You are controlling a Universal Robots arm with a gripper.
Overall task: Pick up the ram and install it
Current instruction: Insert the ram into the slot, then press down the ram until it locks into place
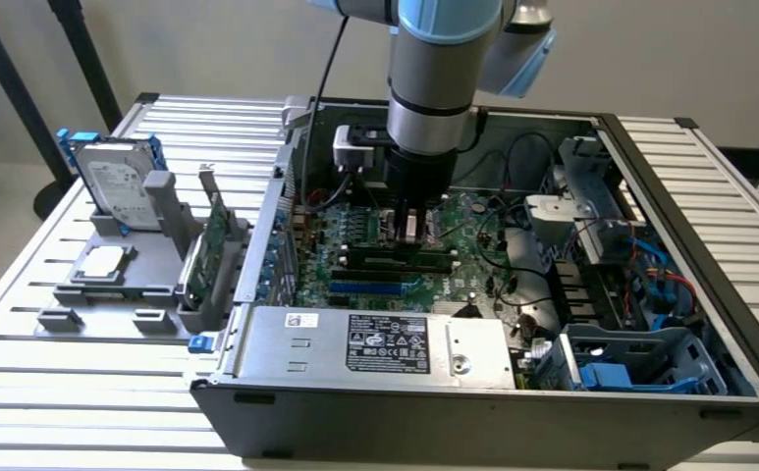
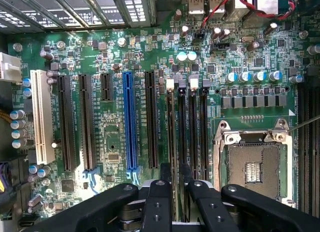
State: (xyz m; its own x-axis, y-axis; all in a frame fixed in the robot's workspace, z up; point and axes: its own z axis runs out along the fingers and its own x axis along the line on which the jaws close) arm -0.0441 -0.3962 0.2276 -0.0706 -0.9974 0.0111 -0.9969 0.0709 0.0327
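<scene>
While the arm reaches into the open case, its gripper stands low over the motherboard, fingers nearly closed on the thin top edge of the ram. Ram: upright, in the memory slots beside the CPU socket. Rack outside: hard drive, expansion card.

The gripper is seen just above the motherboard, jaws nearly closed over the memory slots, beside the CPU socket.
</scene>
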